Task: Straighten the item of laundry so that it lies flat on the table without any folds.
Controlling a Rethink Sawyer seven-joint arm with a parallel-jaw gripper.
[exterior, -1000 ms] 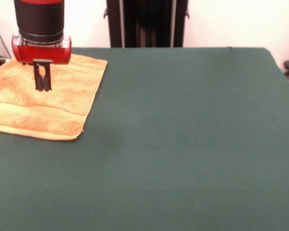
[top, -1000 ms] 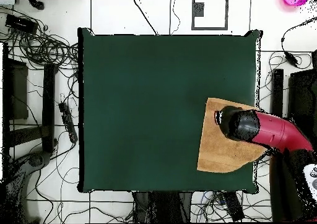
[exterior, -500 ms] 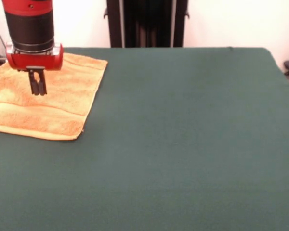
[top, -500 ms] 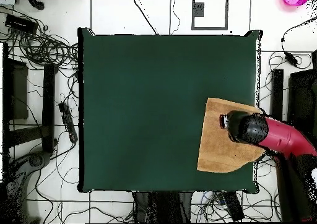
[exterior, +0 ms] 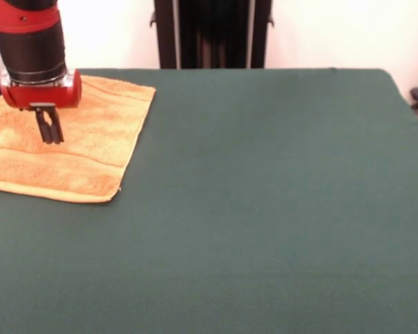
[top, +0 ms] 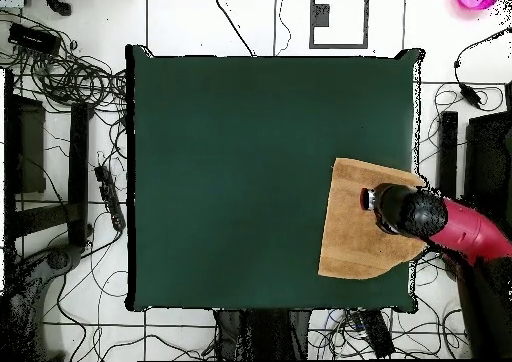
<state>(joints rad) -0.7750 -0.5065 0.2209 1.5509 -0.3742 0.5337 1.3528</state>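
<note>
The item of laundry, a golden-orange terry towel, lies spread at the far left corner of the dark green table in the front view, with a woven band showing near its front hem. It runs off the picture's left edge. In the overhead view it sits at the table's right edge, and the red arm covers its right part. My gripper hangs over the towel's middle, its two black fingers pressed together and nothing between them. In the overhead view the arm's head hides the fingers.
Cables and stands crowd the floor left of the table in the overhead view. A dark upright post stands behind the table's far edge.
The arm has drifted left in the front view, toward the table's edge, over the towel. The fingers stay together. The towel has not moved.
</note>
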